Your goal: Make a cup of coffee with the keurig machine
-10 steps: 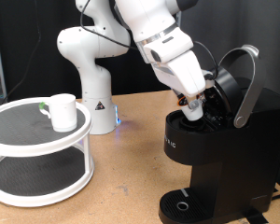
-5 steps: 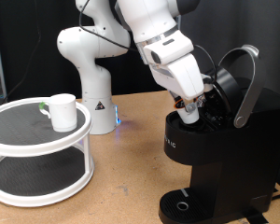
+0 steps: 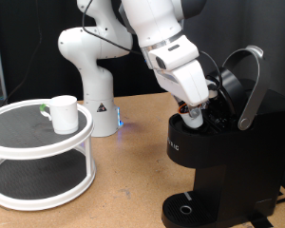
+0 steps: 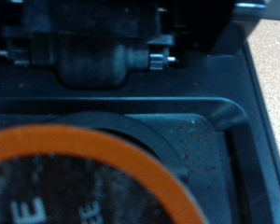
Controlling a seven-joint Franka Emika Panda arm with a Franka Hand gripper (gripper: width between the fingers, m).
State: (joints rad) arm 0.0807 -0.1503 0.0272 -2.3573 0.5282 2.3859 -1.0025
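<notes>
Barely moved since last frame: arm angled down, gripper [image 3: 193, 115] in the keurig machine [image 3: 218, 161]'s open pod bay, apparently clamped on a pod [image 4: 79, 182]. Cup [image 3: 64, 113] on shelf [image 3: 38, 142].

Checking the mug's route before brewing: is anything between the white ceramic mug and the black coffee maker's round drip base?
Nothing visible: bare tabletop separates the white ceramic mug on the white two-tier stand from the drip base.
</notes>
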